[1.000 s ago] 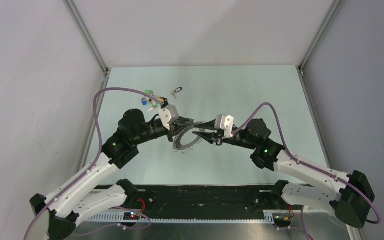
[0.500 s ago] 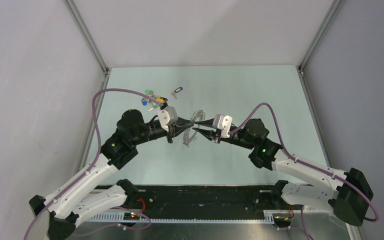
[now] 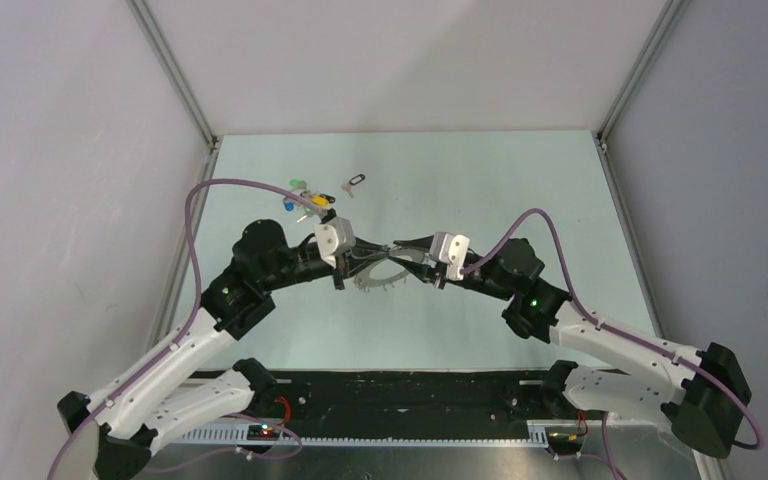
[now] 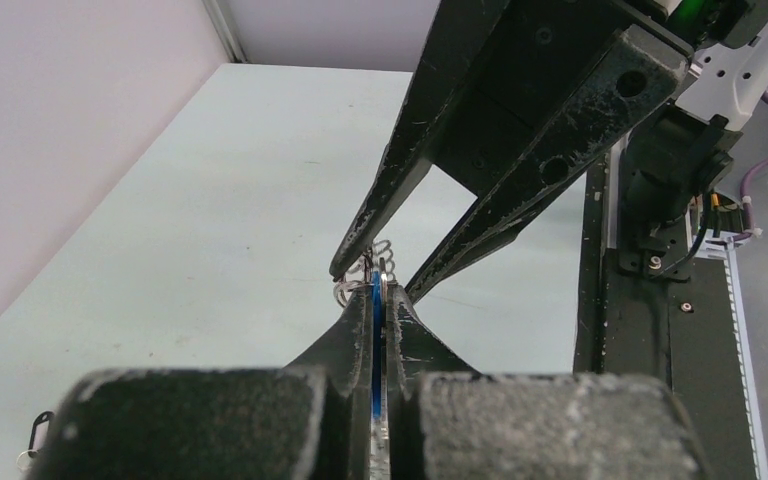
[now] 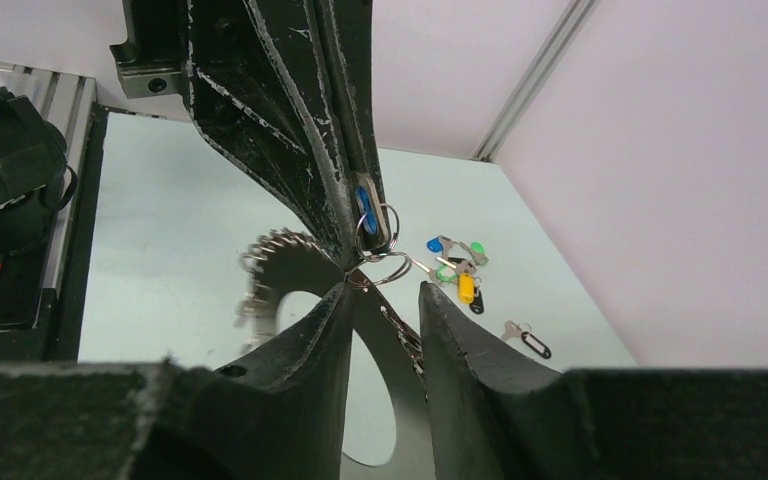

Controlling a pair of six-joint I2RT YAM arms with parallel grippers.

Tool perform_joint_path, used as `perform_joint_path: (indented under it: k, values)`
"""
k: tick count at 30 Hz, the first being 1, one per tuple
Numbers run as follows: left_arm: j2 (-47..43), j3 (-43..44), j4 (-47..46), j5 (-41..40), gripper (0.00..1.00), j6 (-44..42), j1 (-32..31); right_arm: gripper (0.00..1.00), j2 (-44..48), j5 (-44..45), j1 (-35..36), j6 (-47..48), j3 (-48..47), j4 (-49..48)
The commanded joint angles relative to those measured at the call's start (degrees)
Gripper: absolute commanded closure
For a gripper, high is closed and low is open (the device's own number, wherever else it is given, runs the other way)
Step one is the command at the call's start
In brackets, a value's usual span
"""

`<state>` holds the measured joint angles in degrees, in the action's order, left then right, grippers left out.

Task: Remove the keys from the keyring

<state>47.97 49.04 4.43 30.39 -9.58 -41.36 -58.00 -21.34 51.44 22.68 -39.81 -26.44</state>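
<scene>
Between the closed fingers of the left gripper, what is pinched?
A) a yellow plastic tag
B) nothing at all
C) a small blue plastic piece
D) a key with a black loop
C: both wrist views show the left gripper shut on a small blue plastic piece, seen as a thin blue strip between its black fingers.
</scene>
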Motion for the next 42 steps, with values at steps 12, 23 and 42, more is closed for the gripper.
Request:
perform_joint_path:
  k: [12,23,42]
  values:
    - [-1.12,0.53,-1.79,2.08,1.0,-1.19,-0.1,0.57,-2.69,-4.13,0.23,-0.25,-0.92,-6.66]
    - [-1.38,0.6,-1.79,-0.24,1.0,-0.67,-0.11,0.62,-0.81,-3.96,0.23,-1.21,-0.97,-3.4]
    - [-1.13,1.46,-1.24,-1.3,1.0,1.39,1.6,1.0,2.37,-7.25,0.06,-1.05,-0.97,2.41]
